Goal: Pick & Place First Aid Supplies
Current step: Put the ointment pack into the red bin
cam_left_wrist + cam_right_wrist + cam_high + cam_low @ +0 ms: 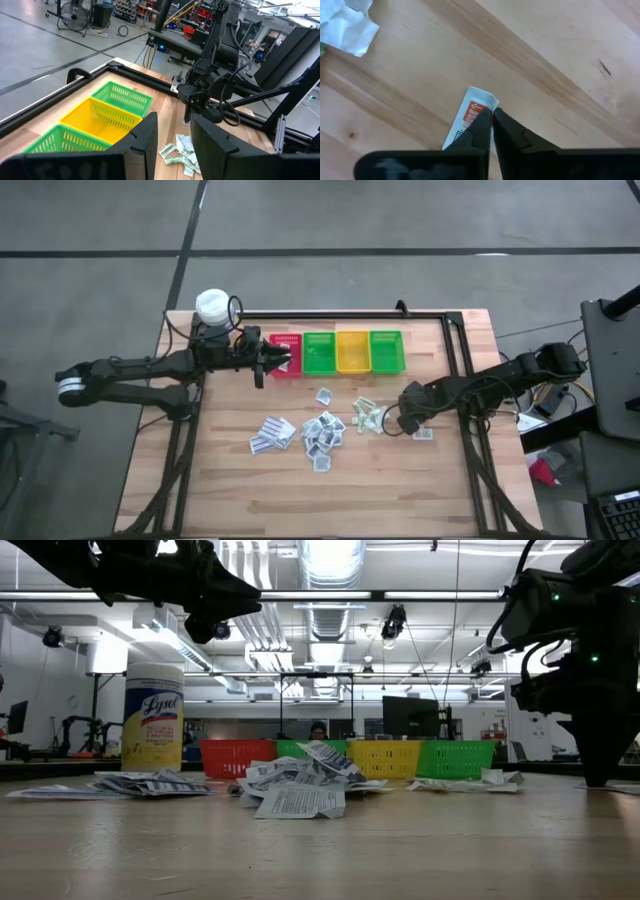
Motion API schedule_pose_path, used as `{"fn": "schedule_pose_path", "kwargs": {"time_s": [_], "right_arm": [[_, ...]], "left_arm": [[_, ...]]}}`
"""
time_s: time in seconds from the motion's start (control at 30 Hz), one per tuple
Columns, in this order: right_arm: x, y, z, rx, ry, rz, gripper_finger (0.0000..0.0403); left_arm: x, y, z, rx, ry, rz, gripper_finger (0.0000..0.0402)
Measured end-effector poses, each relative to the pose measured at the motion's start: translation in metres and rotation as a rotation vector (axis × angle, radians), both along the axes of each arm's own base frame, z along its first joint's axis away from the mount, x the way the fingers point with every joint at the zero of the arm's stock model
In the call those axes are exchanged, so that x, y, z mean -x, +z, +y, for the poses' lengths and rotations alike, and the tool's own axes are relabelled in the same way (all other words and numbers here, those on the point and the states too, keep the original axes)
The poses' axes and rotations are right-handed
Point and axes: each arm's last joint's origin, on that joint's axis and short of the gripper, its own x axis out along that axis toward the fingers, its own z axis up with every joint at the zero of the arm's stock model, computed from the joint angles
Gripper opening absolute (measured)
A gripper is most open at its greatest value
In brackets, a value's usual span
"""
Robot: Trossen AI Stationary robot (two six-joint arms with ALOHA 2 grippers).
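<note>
Right gripper (491, 125), pressed down on the counter (560, 60), has pinched shut on the edge of a red-printed sachet (470, 112), so it should lift straight and slowly before carrying toward the bins (338, 351) beyond the scattered sachets (322, 430).

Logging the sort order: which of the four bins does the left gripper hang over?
The red bin, at the row's left end. The left gripper hangs above it; the two green bins and the yellow one lie farther right.
</note>
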Motion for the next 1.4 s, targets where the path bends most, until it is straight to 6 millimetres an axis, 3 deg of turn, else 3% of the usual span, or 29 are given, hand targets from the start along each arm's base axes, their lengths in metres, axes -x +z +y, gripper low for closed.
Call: {"fn": "schedule_pose_path", "kwargs": {"time_s": [0.33, 0.53, 0.73, 0.9, 1.03, 1.2, 1.4], "right_arm": [[0.003, 0.008, 0.0, -0.005, -0.043, -0.059, 0.0008], [0.009, 0.03, -0.003, 0.01, -0.102, -0.22, 0.0008], [0.013, 0.07, -0.007, 0.107, -0.052, -0.501, 0.0008], [0.008, 0.11, -0.008, 0.231, 0.076, -0.894, 0.0008], [0.001, 0.132, -0.01, 0.376, 0.069, -1.102, 0.0008], [-0.012, 0.14, -0.011, 0.537, 0.061, -1.168, 0.0008], [-0.041, 0.145, -0.013, 0.647, 0.104, -1.064, 0.0008]], "left_arm": [[0.0, 0.0, 0.0, 0.0, 0.0, 0.0, 0.011], [0.0, 0.002, 0.0, -0.006, 0.0, -0.025, 0.011], [0.0, 0.003, 0.0, 0.015, -0.013, -0.036, 0.011], [-0.001, 0.002, -0.001, 0.03, -0.044, -0.033, 0.011], [-0.004, -0.001, 0.0, 0.029, -0.057, -0.021, 0.011], [-0.01, 0.0, 0.0, 0.0, -0.077, -0.051, 0.011], [-0.018, 0.003, 0.001, -0.031, -0.085, -0.089, 0.011]]}}
